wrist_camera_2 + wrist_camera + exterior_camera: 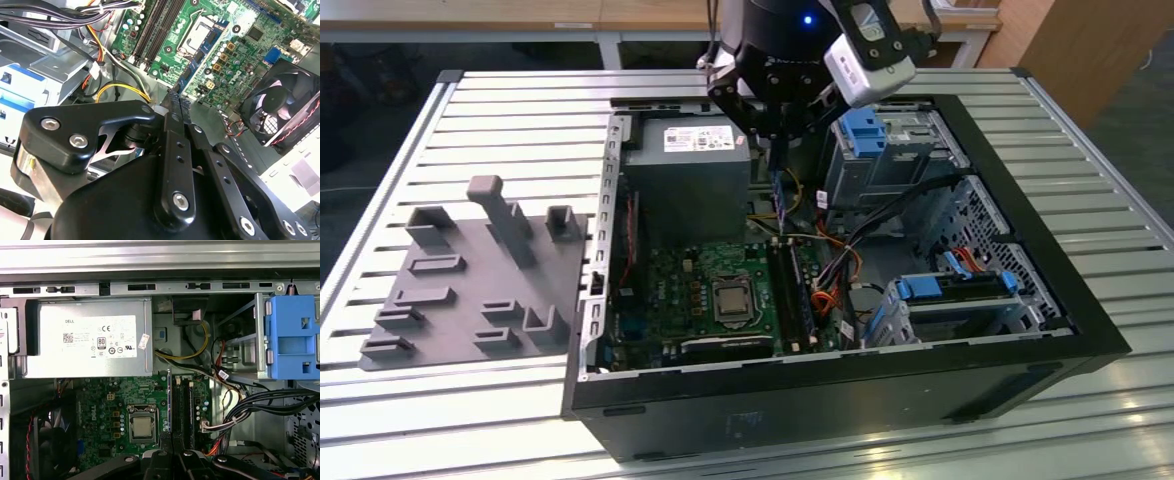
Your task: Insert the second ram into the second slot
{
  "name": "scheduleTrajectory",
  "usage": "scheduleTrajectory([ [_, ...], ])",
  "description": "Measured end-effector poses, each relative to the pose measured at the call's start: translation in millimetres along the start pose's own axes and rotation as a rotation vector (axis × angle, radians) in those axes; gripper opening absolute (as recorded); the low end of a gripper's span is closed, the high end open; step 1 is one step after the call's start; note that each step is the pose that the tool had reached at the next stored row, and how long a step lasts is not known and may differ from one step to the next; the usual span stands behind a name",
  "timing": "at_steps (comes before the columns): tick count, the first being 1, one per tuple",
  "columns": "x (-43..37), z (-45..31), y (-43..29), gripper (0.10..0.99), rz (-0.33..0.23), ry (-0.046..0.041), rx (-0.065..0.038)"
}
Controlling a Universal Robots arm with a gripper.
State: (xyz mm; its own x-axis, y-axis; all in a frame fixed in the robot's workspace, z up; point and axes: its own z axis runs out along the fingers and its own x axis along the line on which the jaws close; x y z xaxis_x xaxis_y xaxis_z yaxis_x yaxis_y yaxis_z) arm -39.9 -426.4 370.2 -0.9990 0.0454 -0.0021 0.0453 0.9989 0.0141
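Nearest in the exterior view is the black front wall of the open computer case [854, 375], which lies on a table of metal slats [494, 110]. A grey block with posts and pockets [467, 285] sits on the slats at the exterior view's left, just beside the case.

Inside the case, the green circuit board [680, 285] lies flat in the lower middle of that frame, with the square processor socket [727, 300] on it. The dark memory slots [790, 290] run alongside the socket toward the far wall. A bundle of black, yellow and orange cables [854, 220] crosses toward the exterior view's right, where blue drive brackets [961, 285] sit.

Farther back, in the upper middle of the frame, the gripper [774, 138] hangs over the case. Its black fingers are pinched together on the memory stick [782, 185], a thin blue strip hanging straight down from them. The stick's lower end is in the air above the far end of the slots, not seated in any of them. Just beside it, toward the exterior view's left, stands the grey power supply [687, 170] with its white label.

In the first wrist view the stick [168, 400] shows edge-on, as a thin line along the side of the slots [182, 405] that faces the socket [142, 426]. I cannot tell which slot it is over. In the second wrist view the fingers [175, 150] are clamped tight, with a black fan [285, 107] off to one side.
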Motion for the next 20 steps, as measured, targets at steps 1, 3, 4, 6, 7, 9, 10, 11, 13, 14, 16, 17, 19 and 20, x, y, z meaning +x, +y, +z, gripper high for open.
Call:
scheduleTrajectory([
  [1, 0.0, 0.2, 0.0, 0.118, 0.0, 0.0, 0.0],
  [3, 0.0, 0.6, 0.0, 0.118, 0.0, 0.0, 0.0],
  [4, 0.0, 0.8, 0.0, 0.118, 0.0, 0.0, 0.0],
  [6, 0.0, 1.3, 0.0, 0.118, 0.0, 0.0, 0.0],
  [7, 0.0, 1.6, 0.0, 0.118, 0.0, 0.0, 0.0],
  [9, 0.0, 1.9, 0.0, 0.118, 0.0, 0.0, 0.0],
  [10, 0.0, 2.1, 0.0, 0.118, 0.0, 0.0, 0.0],
  [11, 0.0, 2.3, 0.0, 0.118, 0.0, 0.0, 0.0],
  [13, 0.0, 3.9, 0.0, 0.118, 0.0, 0.0, 0.0],
  [14, 0.0, 4.1, -0.1, 0.118, 0.0, 0.0, 0.0],
  [16, 0.0, 4.4, -0.1, 0.118, 0.0, 0.0, 0.0],
  [17, 0.0, 4.7, -0.1, 0.118, 0.0, 0.0, 0.0],
  [19, 0.0, 5.1, -0.1, 0.118, 0.0, 0.0, 0.0],
  [20, 0.0, 5.5, -0.1, 0.118, 0.0, 0.0, 0.0],
])
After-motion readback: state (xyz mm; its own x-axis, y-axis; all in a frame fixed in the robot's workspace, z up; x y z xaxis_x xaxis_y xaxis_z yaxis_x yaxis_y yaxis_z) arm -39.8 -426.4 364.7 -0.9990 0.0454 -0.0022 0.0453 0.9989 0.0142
